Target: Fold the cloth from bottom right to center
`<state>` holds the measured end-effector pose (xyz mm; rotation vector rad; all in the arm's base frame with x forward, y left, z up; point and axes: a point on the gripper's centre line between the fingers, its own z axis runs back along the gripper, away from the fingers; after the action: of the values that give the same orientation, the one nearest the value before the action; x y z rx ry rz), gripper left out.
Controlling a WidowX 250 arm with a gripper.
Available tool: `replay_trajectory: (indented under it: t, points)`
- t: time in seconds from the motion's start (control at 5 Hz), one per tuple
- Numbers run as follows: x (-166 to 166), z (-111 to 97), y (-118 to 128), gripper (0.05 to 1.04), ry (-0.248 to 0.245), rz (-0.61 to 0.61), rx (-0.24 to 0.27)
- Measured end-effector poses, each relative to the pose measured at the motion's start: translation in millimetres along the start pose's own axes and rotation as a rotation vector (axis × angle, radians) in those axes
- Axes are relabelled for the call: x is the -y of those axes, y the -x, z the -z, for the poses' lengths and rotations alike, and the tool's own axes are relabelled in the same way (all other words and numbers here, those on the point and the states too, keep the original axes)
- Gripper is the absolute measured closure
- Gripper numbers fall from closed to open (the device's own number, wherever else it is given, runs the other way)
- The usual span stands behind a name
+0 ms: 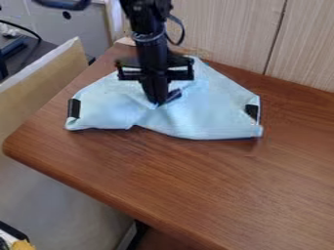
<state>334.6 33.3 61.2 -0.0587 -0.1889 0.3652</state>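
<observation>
Cloth [207, 114], pale blue, on counter [189, 180]; black patches [74, 108] at nine and three o'clock. Gripper [163, 100], mid-cloth; wide or narrow, indeterminable.

You'll note: cloth [196, 114], lt. blue, w/ 3 blk. patches [75, 108]. Your gripper [165, 99] is blk. Your table [196, 185] checks as reddish-brn., streaky wood grain. Wall [221, 29] behind: pale beige, fine vert. streaks, 1 dk. line [275, 39].

Soft, bright light here, a pale sheen on the bench [163, 180], faint shadow hugging the cloth [209, 114]!
</observation>
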Motion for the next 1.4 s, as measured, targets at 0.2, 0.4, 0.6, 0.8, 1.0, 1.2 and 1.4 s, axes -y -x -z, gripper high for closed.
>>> replay_trajectory:
  t: [0.2, 0.4, 0.6, 0.8, 1.0, 1.2, 1.4]
  points:
    - [1, 22, -36, 1.025, -0.026, -0.036, -0.024]
    - [3, 44, -59, 1.008, -0.042, -0.049, -0.045]
    - [-1, 56, -60, 0.866, -0.081, -0.053, -0.079]
    - [-2, 58, -57, 0.612, -0.083, -0.056, -0.086]
    - [-5, 63, -49, 0.310, -0.089, -0.056, -0.097]
    - [-4, 53, -51, 0.089, -0.084, -0.057, -0.078]
    - [-3, 49, -49, 0.082, -0.086, -0.052, -0.093]
